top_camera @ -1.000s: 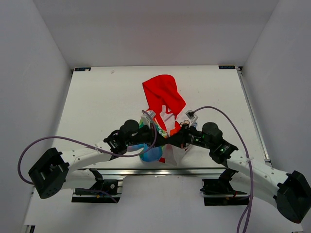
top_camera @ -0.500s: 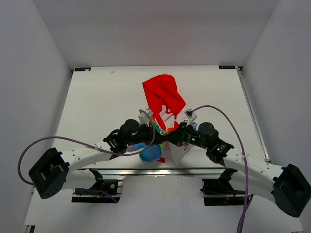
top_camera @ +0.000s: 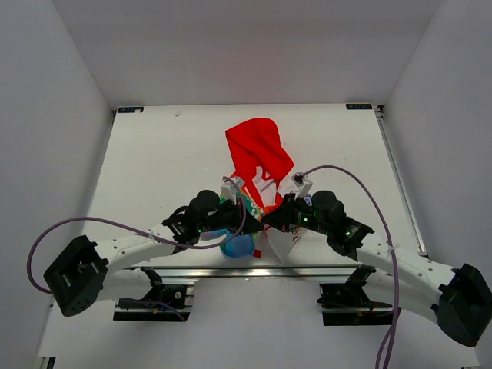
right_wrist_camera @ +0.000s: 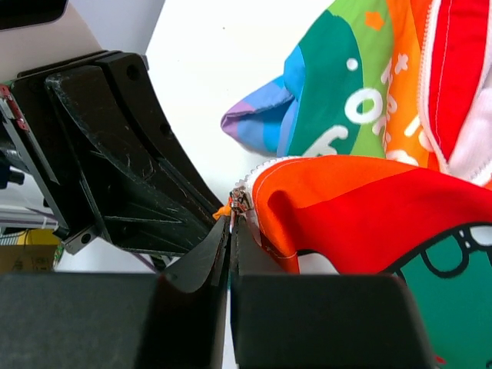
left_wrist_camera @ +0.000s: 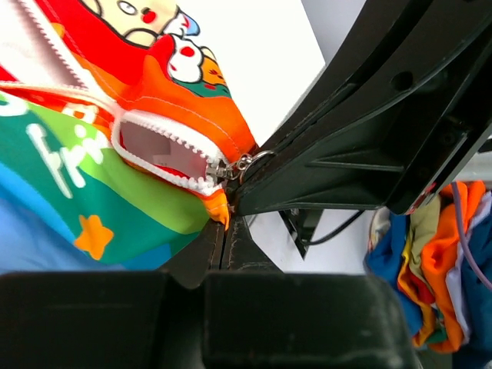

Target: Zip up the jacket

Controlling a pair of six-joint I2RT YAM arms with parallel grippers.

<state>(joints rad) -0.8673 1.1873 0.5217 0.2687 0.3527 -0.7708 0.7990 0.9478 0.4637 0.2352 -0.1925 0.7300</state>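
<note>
Jacket (top_camera: 257,165) lies crumpled at the middle of the desk (top_camera: 154,169). Its red hood (top_camera: 257,150) points toward 12 o'clock and its rainbow-striped front toward 6 o'clock, where we see both hands meet. The left hand (top_camera: 247,215) reaches in from 8 o'clock and the right hand (top_camera: 270,219) from 4 o'clock, their tips touching at the jacket's lower front. In the left wrist view, the left hand is pinched tight on an orange corner of fabric just below the zipper slider (left_wrist_camera: 231,167), and white zipper teeth part in a loop toward 10 o'clock. In the right wrist view, the right hand is clamped tight on the jacket's edge at the zipper slider.
</note>
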